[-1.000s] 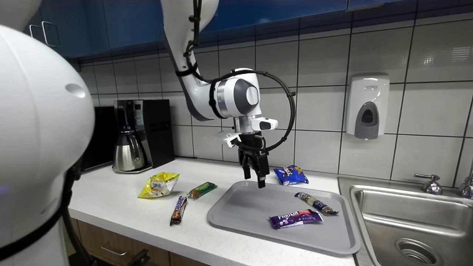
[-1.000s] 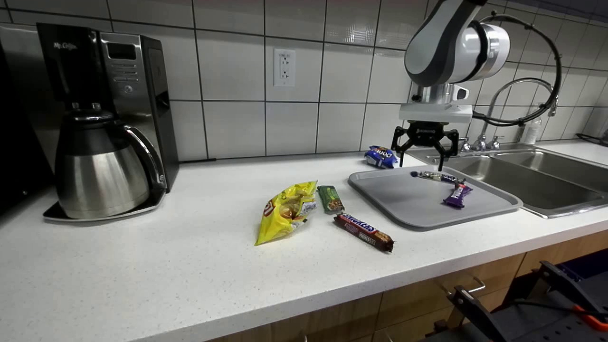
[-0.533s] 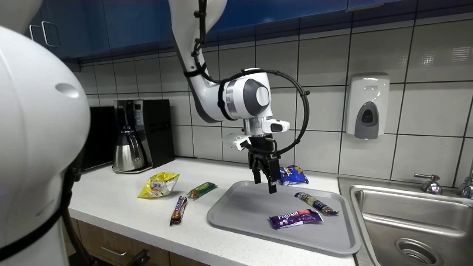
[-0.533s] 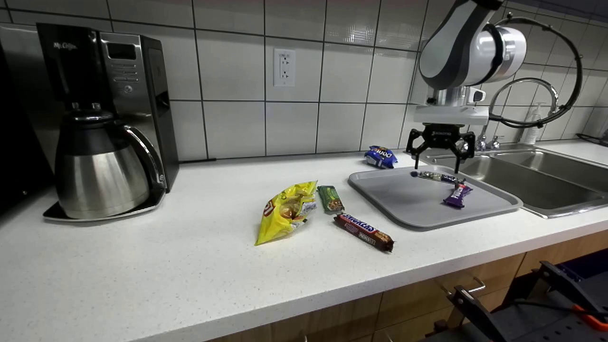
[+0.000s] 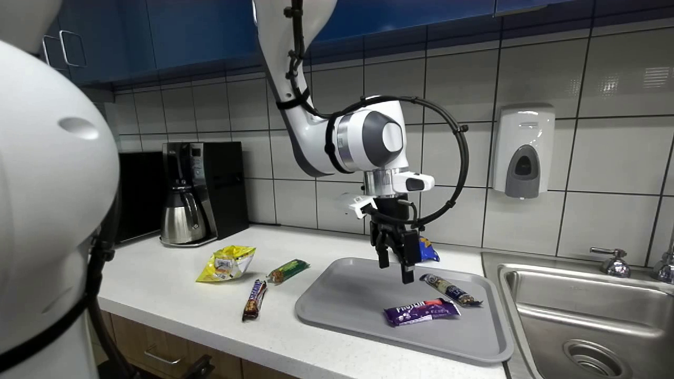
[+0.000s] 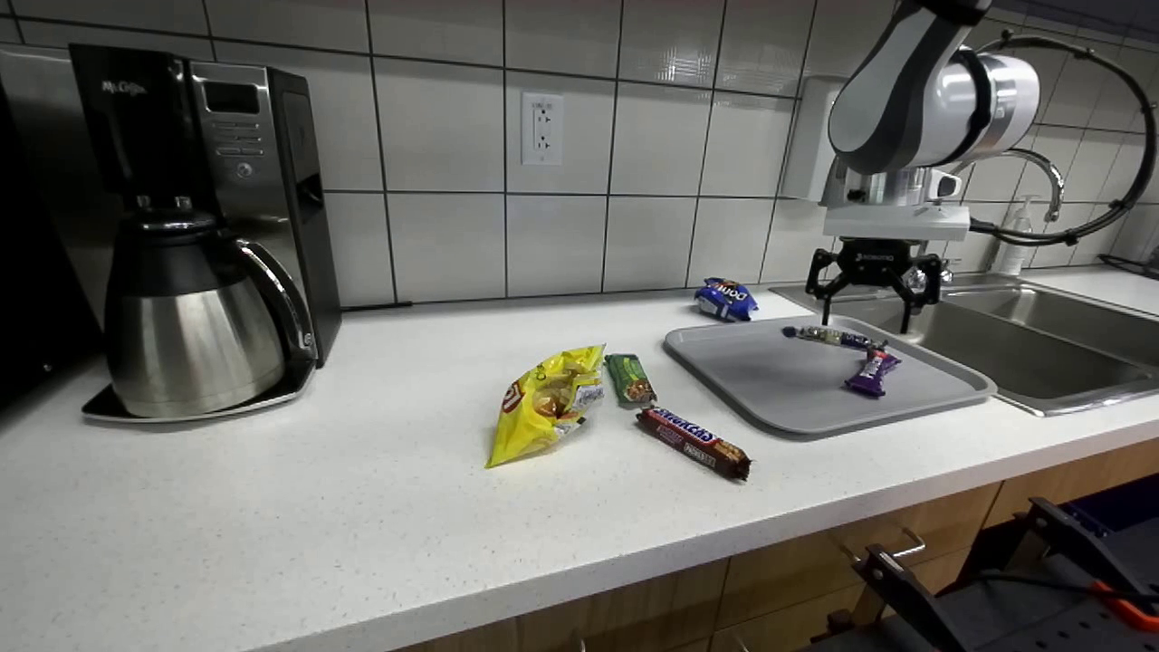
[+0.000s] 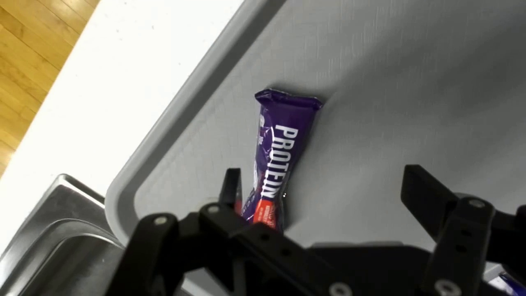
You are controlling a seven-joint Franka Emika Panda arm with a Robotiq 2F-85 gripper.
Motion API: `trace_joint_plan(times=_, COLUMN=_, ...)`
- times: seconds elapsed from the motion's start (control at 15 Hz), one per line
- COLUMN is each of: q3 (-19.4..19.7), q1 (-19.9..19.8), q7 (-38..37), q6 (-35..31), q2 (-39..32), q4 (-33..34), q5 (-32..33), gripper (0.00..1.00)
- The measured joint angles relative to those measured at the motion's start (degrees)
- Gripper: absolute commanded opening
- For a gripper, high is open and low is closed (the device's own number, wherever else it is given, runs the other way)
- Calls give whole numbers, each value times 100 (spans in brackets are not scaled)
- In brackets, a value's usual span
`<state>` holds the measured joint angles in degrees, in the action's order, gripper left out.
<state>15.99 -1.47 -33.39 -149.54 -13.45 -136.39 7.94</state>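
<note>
My gripper [image 5: 395, 269] hangs above the grey tray [image 5: 358, 295], its jaws spread wide with nothing between them. In the wrist view a purple PROTEIN bar [image 7: 283, 139] lies on the tray below, its red end partly hidden behind the left finger [image 7: 231, 187]. A dark bar with gold and white print [image 6: 828, 337] lies on the tray beside the purple one. The blue snack bag [image 6: 726, 301] sits behind the tray, partly covered by the gripper in an exterior view. Off the tray lie a yellow bag [image 6: 548, 403], a green bar [image 6: 631, 378] and a Snickers bar [image 6: 694, 442].
A coffee maker with a steel carafe [image 6: 195, 317] stands at the far end of the counter. The metal sink [image 5: 595, 316] borders the tray's other side. Behind is a tiled wall with a soap dispenser [image 5: 524, 150]; blue cabinets [image 5: 184, 31] hang above.
The arm and gripper have moved toward the sink side over the tray, coming in front of the blue bag in an exterior view. The jaws stay spread; the snacks have not moved.
</note>
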Motion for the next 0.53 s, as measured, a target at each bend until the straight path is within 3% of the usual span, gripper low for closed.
trace_joint_plan(times=0.53, q3=59, q1=-261, q7=290, q6=-31, q2=-104, q4=-4, q5=-7, gripper=100)
